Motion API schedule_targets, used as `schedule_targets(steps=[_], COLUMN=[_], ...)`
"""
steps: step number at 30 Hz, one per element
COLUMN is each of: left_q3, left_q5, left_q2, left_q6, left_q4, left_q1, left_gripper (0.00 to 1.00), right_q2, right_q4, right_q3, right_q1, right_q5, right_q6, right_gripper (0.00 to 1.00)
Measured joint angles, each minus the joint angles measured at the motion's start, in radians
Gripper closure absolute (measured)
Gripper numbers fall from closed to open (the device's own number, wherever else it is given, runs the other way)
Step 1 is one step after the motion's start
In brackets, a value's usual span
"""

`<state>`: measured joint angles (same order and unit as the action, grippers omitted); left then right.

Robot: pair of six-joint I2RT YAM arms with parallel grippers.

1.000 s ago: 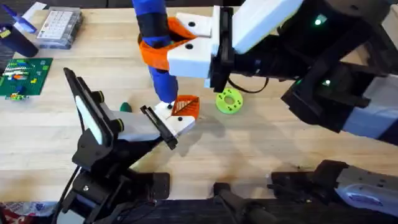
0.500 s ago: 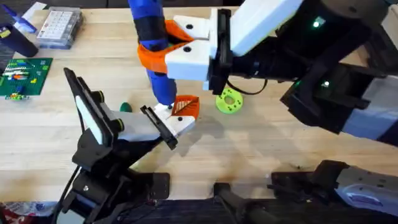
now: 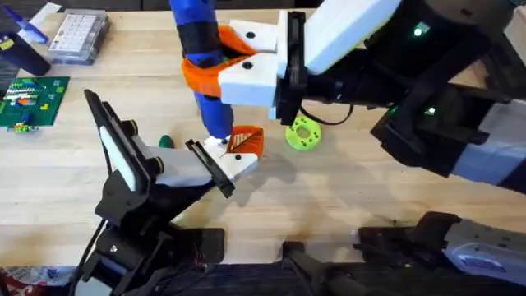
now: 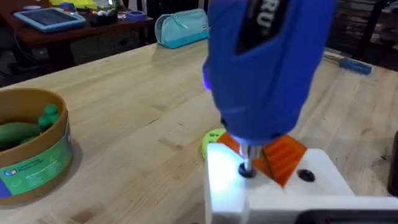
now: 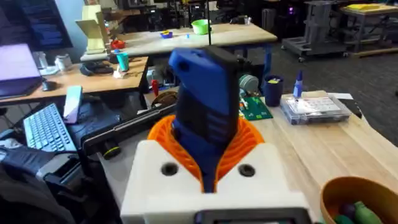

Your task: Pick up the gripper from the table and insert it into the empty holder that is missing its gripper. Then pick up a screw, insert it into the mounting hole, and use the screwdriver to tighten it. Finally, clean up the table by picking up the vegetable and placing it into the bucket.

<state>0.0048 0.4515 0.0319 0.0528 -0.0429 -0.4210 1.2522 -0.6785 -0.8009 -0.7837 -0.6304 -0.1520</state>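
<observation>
Presently, item by item, from the work outward.

- Screwdriver (image 3: 200, 66): blue, near upright. Its narrow tip is down on the holder (image 3: 228, 162), at a dark spot by one mounting hole in the left wrist view. Whether a screw sits under it cannot be made out.
- Gripper (image 3: 245, 141): orange ribbed wedge, already seated on the holder, just beside the tip.
- Right gripper (image 3: 237, 59): white fingers clamped on the screwdriver's handle with their orange pads.
- Left gripper (image 3: 197, 168): at the holder's near end. Whether it is spread or pressed together cannot be told.
- Change: within the last second the handle's top has leaned slightly to the left in the overhead view, while the tip has kept its place. In the last half second nothing visibly moved. Judged: the tool is squared over the hole and tightening is under way or about to finish. Insertion is done, clean-up is not.
- Vegetable (image 3: 166, 141): small, dark green, on the table (image 3: 345, 189) near the holder, close to the left arm.
- Bucket (image 4: 62, 134): yellow-rimmed, green items already inside.
- Lime-green ring (image 3: 302, 134): flat, just beyond the orange wedge, not to be taken for the vegetable.
- Circuit board (image 3: 29, 100) and clear parts box (image 3: 78, 34): far left, well apart.
- Obstruction, judged: both arms crowd the holder, so the vegetable stays hemmed in until the left arm frees up.
</observation>
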Motion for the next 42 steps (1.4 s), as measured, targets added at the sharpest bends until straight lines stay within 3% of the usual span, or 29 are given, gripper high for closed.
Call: schedule_targets(steps=[42], left_q3=[0.0], left_q5=[0.0], left_q2=[0.002], left_q6=[0.009], left_q4=[-0.003], left_q1=[0.0], left_gripper=[0.991], right_q2=[0.0], right_q4=[0.036], right_q3=[0.0], right_q1=[-0.002], right_q5=[0.001], right_q6=[0.022], right_gripper=[0.946])
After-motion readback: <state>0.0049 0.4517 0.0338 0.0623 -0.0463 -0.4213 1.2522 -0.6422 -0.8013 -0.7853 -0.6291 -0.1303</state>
